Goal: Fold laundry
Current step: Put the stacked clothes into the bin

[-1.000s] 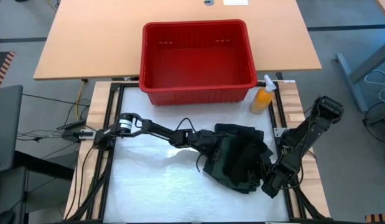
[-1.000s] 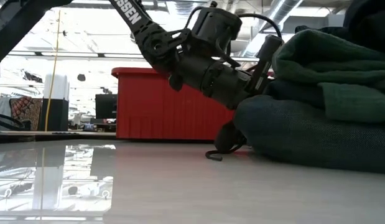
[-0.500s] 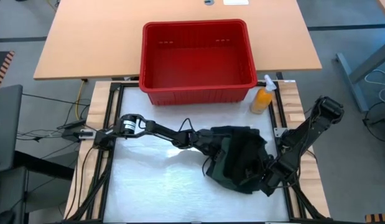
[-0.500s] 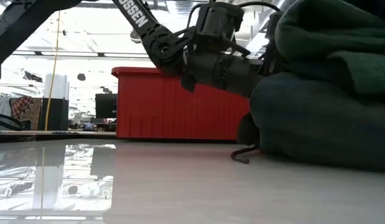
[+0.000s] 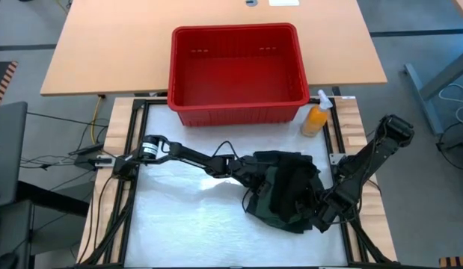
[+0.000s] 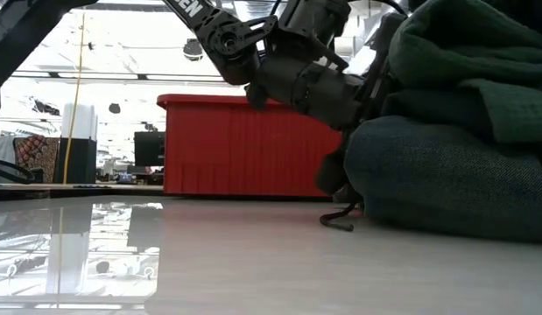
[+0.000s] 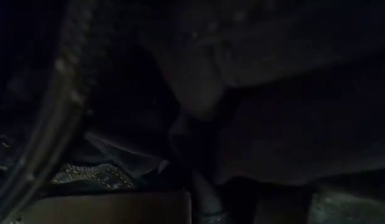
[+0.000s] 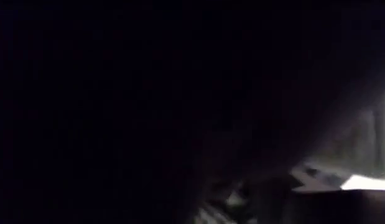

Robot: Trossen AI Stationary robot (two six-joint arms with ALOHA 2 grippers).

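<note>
The laundry (image 5: 287, 190) lies as one bunched pile of dark green and black garments on the right half of the white table; in the low view it (image 6: 454, 157) fills the right side. My left gripper (image 5: 253, 173) reaches level from the table's left into the pile's left side and is shut on cloth there (image 6: 354, 87). My right gripper (image 5: 322, 215) slants down against the pile's near right corner, buried in cloth. A thin dark cord (image 6: 336, 220) trails from my left gripper onto the table. My left gripper is shut on the laundry at the pile's left side (image 6: 376, 96), coming nearly level from the table's left. Folds of cloth cover the fingertips, so the part and the number of layers cannot be told. The pile's underside rests on the table.
A red plastic basket (image 5: 238, 71) stands on the wooden table beyond the far edge. An orange spray bottle (image 5: 315, 118) stands at the far right corner. The white table surface (image 5: 179, 224) stretches to the left of and nearer than the pile.
My left gripper has risen a little with the cloth at the pile's left side, which now stands higher. The pile's lower left edge and the cord have drawn back slightly toward the table's right. My right arm has lifted slightly at the pile's near right corner.
</note>
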